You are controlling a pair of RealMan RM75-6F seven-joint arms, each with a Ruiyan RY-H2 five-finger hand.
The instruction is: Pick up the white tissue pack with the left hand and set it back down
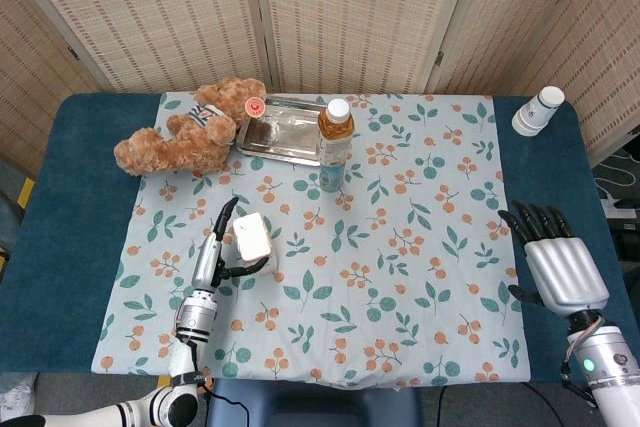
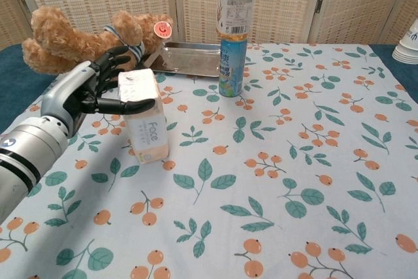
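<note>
The white tissue pack [image 1: 252, 238] [image 2: 142, 119] stands on end on the floral cloth, leaning a little towards my left hand. My left hand [image 1: 215, 252] [image 2: 85, 93] is beside it on the left. Its fingers are stretched out and spread behind the pack's top, and the thumb reaches across the pack's front face near the top. No finger curls around the pack. My right hand [image 1: 560, 267] is held open above the blue table edge at the far right, holding nothing; the chest view does not show it.
A brown teddy bear [image 1: 190, 132] [image 2: 85, 44] lies behind my left hand. A metal tray [image 1: 280, 132] [image 2: 189, 57] and a tall drink bottle [image 1: 334, 142] [image 2: 234, 31] stand mid-back. Stacked paper cups [image 1: 538, 110] sit at the back right.
</note>
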